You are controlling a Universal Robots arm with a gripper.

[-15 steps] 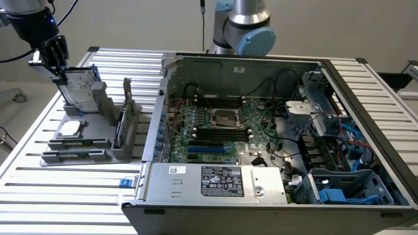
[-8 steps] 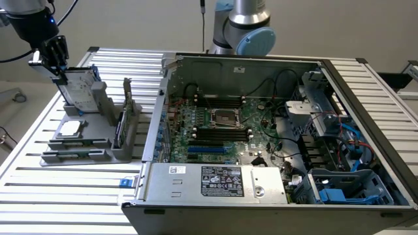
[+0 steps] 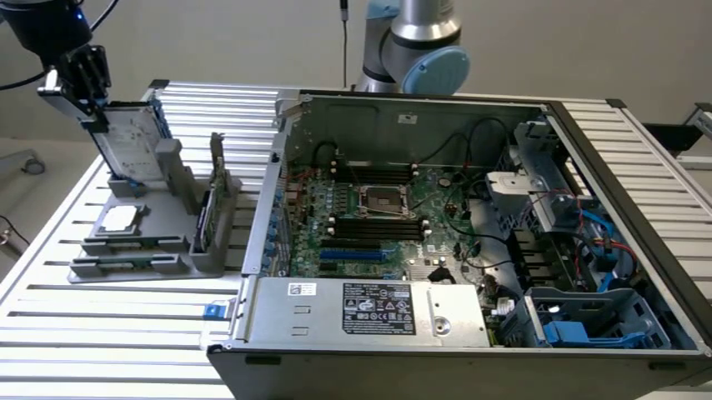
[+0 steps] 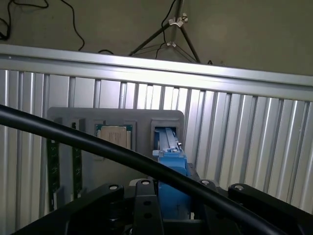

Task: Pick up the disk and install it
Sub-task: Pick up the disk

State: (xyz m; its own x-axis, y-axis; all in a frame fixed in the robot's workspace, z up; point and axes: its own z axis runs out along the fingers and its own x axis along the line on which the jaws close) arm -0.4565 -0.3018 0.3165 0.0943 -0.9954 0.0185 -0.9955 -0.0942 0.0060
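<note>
The disk, a silver-grey drive with a white label in a blue carrier, stands upright at the back of a grey holder on the exterior view's left. My gripper is shut on the disk's top edge. In the wrist view the blue carrier of the disk sits between the jaws of my gripper, and its far end reaches the slot of the holder. I cannot tell whether the disk is raised clear of that slot.
An open computer case with its motherboard fills the exterior view's right; blue drive caddies sit in its near corner. The holder also carries a small silver chip and upright memory boards. A black cable crosses the wrist view.
</note>
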